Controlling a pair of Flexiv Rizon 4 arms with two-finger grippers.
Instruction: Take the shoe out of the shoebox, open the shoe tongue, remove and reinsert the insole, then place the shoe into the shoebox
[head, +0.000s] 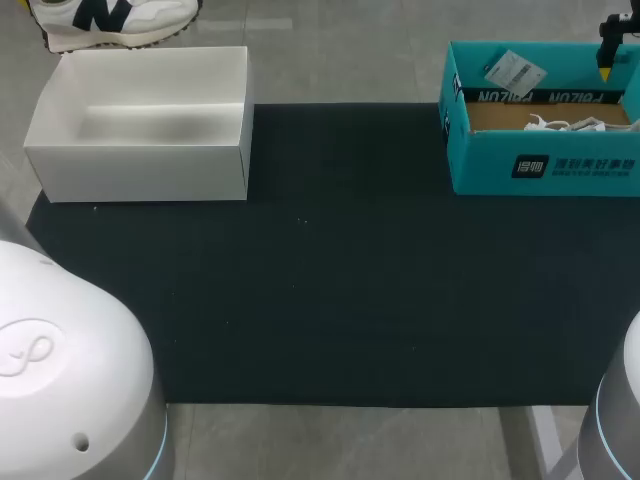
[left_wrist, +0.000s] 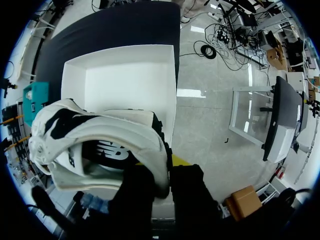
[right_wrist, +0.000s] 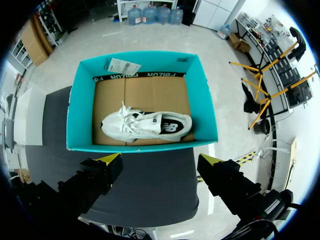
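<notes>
Left gripper (left_wrist: 162, 172) clamped white shoe (left_wrist: 100, 145) over white box (left_wrist: 125, 75), far left; right gripper (right_wrist: 160, 160) spread wide, empty, above second shoe (right_wrist: 147, 125) in teal shoebox (right_wrist: 82, 120).

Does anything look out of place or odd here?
Nothing damaged or spilled. One shoe sits upright in the teal box, laces loose; the other shoe hangs tilted in the left gripper near the white box.
</notes>
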